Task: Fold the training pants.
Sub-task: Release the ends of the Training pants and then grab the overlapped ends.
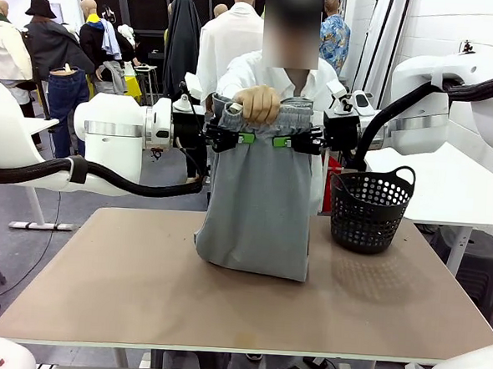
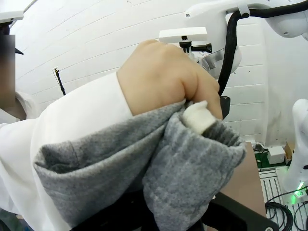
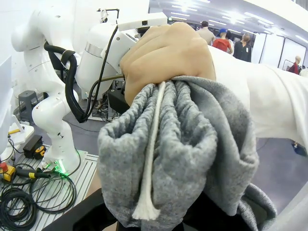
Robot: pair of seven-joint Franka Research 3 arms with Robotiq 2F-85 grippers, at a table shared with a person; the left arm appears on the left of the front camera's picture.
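Observation:
The training pants (image 1: 257, 210) are light grey and hang from a person's hand (image 1: 256, 103), which bunches the waistband; the legs rest on the table (image 1: 123, 286). My left gripper (image 1: 243, 138) reaches in from the left and my right gripper (image 1: 283, 141) from the right. Each has fingers on both sides of the cloth just under the hand. In the left wrist view the grey waistband (image 2: 187, 163) fills the gap between the spread fingers. The right wrist view shows the gathered waistband (image 3: 192, 144) and pale drawstring (image 3: 150, 159) between wide-apart fingers. Neither pinches the cloth visibly.
A black mesh basket (image 1: 371, 207) stands on the table at the right, close to the right arm. The person in a white shirt (image 1: 236, 75) stands at the far edge. A white side table (image 1: 447, 184) lies beyond the basket.

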